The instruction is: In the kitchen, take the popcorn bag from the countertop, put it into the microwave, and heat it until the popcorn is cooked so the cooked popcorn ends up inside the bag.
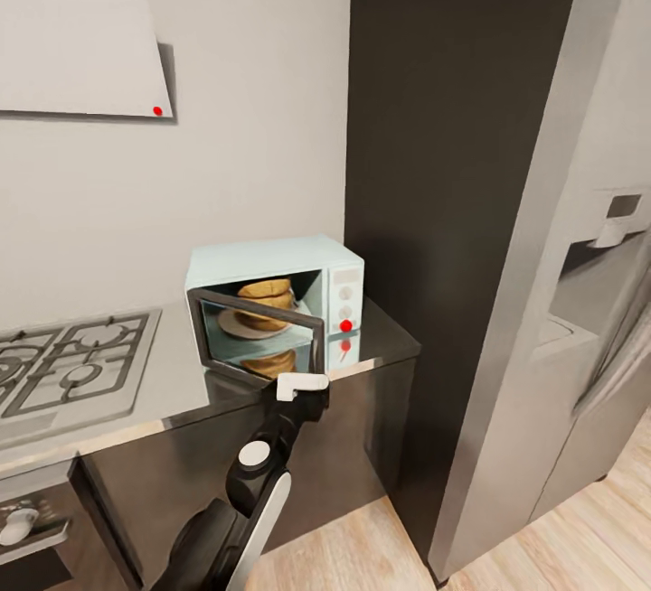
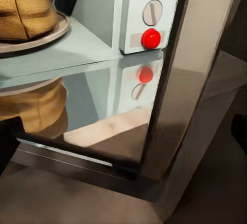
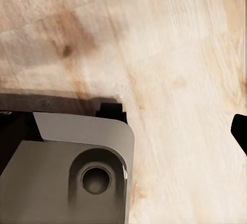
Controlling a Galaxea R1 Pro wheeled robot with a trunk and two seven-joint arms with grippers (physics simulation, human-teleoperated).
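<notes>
Microwave: pale mint-blue box on the countertop, at its right end, beside a tall dark cabinet; door partly open, swung toward the robot; white panel with 2 knobs and 1 red button

Popcorn bag: tan-brown crumpled sack, upright on the round plate inside the microwave cavity; its reflection lies in the door's glass below; the left wrist view shows its lower folds on the plate rim

Popcorn: cannot be seen; bag contents hidden

Left gripper: arm reaches up from below, white tip just at the countertop's front edge, near the door's lower right corner; whether its jaws are spread or pressed together cannot be told

Right gripper: 1 dark fingertip at the edge of the right wrist view, over wooden floor beside the robot's grey base; jaw state cannot be told

Gas hob: grey, black grates, left of the microwave

Refrigerator: steel, at far right
</notes>
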